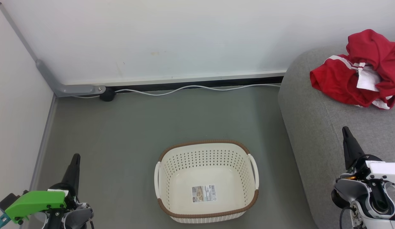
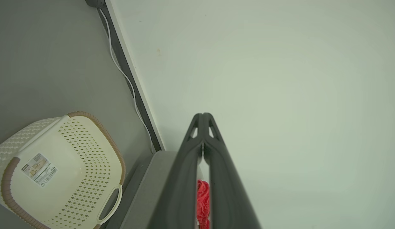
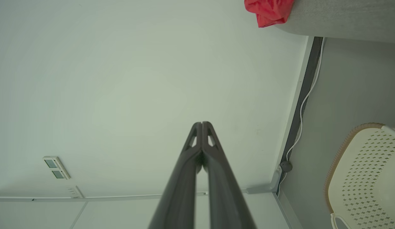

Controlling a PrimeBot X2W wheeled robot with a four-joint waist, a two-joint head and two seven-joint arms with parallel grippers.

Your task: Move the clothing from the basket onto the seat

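1. Lowest and closest in the head view are two dark grippers. The left gripper [image 1: 75, 158], with a bright green part behind it, has its two long fingers pressed together. Nothing is between them.
2. The right gripper [image 1: 345, 131], on a white and grey wrist, is pressed together too and holds nothing.
3. The cream plastic laundry basket with round holes and a brown rim [image 1: 203, 142] stands on the floor between the two grippers. Nothing is in it. On its bottom there is only a small barcode sticker [image 1: 203, 193].
4. The bright red clothing with white stripes [image 1: 350, 82] lies in a bunched heap on the big grey fabric seat [image 1: 312, 121], up near the wall. I cannot tell how many pieces are in the heap.
5. The heap lies ahead of the right gripper, farther up the seat. The right gripper shows against the seat's grey cloth. The left gripper is well apart from it, on the other side of the basket, so the right arm is the nearer one. The heap's long side runs across the seat, from left to right in the head view.
6. I think the job looks done, because the basket is empty and the red clothing is on the seat.
7. The smooth grey floor [image 1: 121, 133] meets a plain white wall [image 1: 184, 38]. A thin white cable [image 1: 184, 88] runs along the bottom of the wall. A grey pipe [image 1: 46, 74] goes up the corner.
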